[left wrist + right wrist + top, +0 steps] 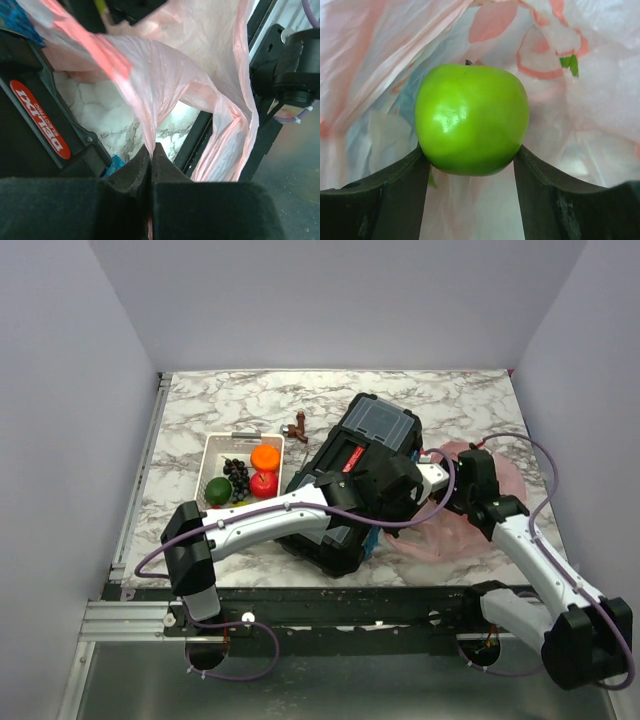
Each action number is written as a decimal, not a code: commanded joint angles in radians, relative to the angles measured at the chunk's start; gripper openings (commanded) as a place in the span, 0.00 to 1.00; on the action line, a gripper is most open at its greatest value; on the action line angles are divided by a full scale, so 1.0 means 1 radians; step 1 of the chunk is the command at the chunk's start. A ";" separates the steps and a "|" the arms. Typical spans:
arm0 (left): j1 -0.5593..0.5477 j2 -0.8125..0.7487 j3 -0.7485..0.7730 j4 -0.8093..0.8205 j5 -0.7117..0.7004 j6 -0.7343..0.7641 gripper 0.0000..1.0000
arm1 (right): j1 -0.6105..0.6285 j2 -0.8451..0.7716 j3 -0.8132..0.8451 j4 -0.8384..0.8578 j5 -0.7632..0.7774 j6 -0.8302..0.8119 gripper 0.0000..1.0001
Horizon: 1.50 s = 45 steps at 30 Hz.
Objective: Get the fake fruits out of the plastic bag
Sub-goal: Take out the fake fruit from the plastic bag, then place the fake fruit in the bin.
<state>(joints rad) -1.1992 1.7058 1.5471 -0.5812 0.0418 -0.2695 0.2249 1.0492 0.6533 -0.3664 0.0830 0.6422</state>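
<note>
The pink plastic bag (452, 530) lies on the right of the table, beside the toolbox. My left gripper (151, 147) is shut on a fold of the bag (165, 75) and holds it up; in the top view it (432, 478) reaches across the toolbox. My right gripper (470, 156) is inside the bag (600, 100), with its fingers closed on both lower sides of a glossy green apple (470, 117). An orange (265, 457), a red apple (264, 483), a green round fruit (218, 491) and dark grapes (238, 476) lie in the white tray (212, 446).
A black toolbox (370, 440) with a red label (42, 122) lies tilted mid-table under my left arm. A small brown-red tap lies by the tray's back right corner. Grey walls close in the marble table on three sides.
</note>
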 commanded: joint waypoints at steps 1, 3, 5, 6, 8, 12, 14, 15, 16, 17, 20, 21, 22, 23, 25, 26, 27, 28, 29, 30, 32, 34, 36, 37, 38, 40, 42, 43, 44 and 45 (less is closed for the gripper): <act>0.028 0.039 0.067 -0.011 -0.012 0.012 0.00 | -0.006 -0.148 0.035 -0.165 -0.077 0.021 0.01; 0.033 0.059 0.091 -0.016 -0.004 0.013 0.00 | -0.006 -0.203 0.070 -0.220 -0.058 0.028 0.01; 0.039 0.074 0.111 -0.019 0.003 0.019 0.00 | -0.006 -0.235 0.110 -0.265 -0.043 0.030 0.01; 0.039 0.079 0.119 -0.020 0.004 0.021 0.00 | -0.006 -0.245 0.130 -0.285 -0.039 0.031 0.01; 0.045 0.089 0.134 -0.023 0.006 0.024 0.00 | -0.006 -0.252 0.169 -0.313 -0.031 0.030 0.01; 0.053 0.094 0.152 -0.033 0.013 0.029 0.00 | -0.006 -0.249 0.246 -0.343 -0.004 0.016 0.01; 0.055 0.088 0.154 -0.040 0.016 0.030 0.00 | -0.006 -0.245 0.288 -0.353 0.037 -0.007 0.01; 0.056 0.080 0.152 -0.044 0.017 0.031 0.06 | -0.006 -0.239 0.309 -0.355 0.060 -0.019 0.01; 0.055 0.068 0.145 -0.045 0.018 0.033 0.13 | -0.006 -0.229 0.327 -0.356 0.076 -0.039 0.01; 0.056 0.051 0.135 -0.042 0.022 0.035 0.20 | -0.006 -0.220 0.350 -0.355 0.084 -0.051 0.01; 0.055 -0.008 0.098 -0.032 0.029 0.036 0.42 | -0.006 -0.181 0.415 -0.345 0.098 -0.077 0.01; 0.056 -0.032 0.087 -0.031 0.031 0.036 0.46 | -0.006 -0.173 0.432 -0.333 0.094 -0.082 0.01; 0.056 -0.056 0.079 -0.030 0.029 0.035 0.49 | -0.006 -0.164 0.451 -0.315 0.085 -0.088 0.01; 0.056 -0.087 0.067 -0.029 0.025 0.032 0.51 | -0.006 -0.154 0.466 -0.297 0.074 -0.092 0.01; 0.057 -0.146 0.046 -0.024 0.018 0.032 0.55 | -0.006 -0.130 0.497 -0.262 0.037 -0.093 0.01; 0.056 -0.172 0.037 -0.023 0.012 0.031 0.56 | -0.007 -0.115 0.513 -0.246 0.012 -0.089 0.01; 0.058 -0.207 0.028 -0.023 0.005 0.032 0.58 | -0.006 -0.096 0.528 -0.231 -0.011 -0.082 0.01; 0.059 -0.240 0.016 -0.022 -0.006 0.032 0.59 | -0.005 -0.081 0.539 -0.216 -0.043 -0.075 0.01; 0.060 -0.270 0.004 -0.022 -0.017 0.031 0.61 | -0.006 -0.063 0.548 -0.195 -0.074 -0.068 0.01; 0.063 -0.307 -0.007 -0.023 -0.032 0.030 0.62 | -0.006 -0.048 0.553 -0.175 -0.110 -0.059 0.01; 0.069 -0.376 -0.042 -0.026 -0.077 0.027 0.65 | -0.006 -0.003 0.569 -0.133 -0.168 -0.045 0.01; 0.076 -0.447 -0.085 -0.030 -0.123 0.026 0.72 | -0.004 0.044 0.597 -0.100 -0.233 -0.033 0.01; 0.084 -0.522 -0.129 -0.034 -0.173 0.026 0.74 | 0.013 0.085 0.628 -0.068 -0.265 -0.016 0.00; 0.088 -0.556 -0.150 -0.038 -0.203 0.026 0.75 | 0.037 0.103 0.647 -0.057 -0.256 -0.014 0.01; 0.093 -0.598 -0.173 -0.042 -0.229 0.024 0.76 | 0.065 0.124 0.671 -0.046 -0.241 -0.013 0.01; 0.103 -0.674 -0.210 -0.052 -0.283 0.016 0.80 | 0.138 0.177 0.719 -0.029 -0.219 -0.015 0.01; 0.124 -0.754 -0.241 -0.059 -0.312 -0.001 0.82 | 0.216 0.240 0.771 -0.023 -0.202 -0.014 0.01; 0.133 -0.795 -0.251 -0.060 -0.319 -0.013 0.84 | 0.256 0.273 0.794 -0.021 -0.180 -0.014 0.01; 0.141 -0.829 -0.264 -0.060 -0.323 -0.021 0.85 | 0.301 0.300 0.817 -0.012 -0.161 -0.015 0.01; 0.147 -0.869 -0.275 -0.058 -0.332 -0.030 0.86 | 0.335 0.331 0.833 -0.001 -0.150 -0.013 0.01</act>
<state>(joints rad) -1.0794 0.9684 1.3083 -0.6334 -0.1917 -0.2588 0.4221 1.2846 1.4101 -0.4351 -0.0910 0.6220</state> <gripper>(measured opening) 0.833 0.628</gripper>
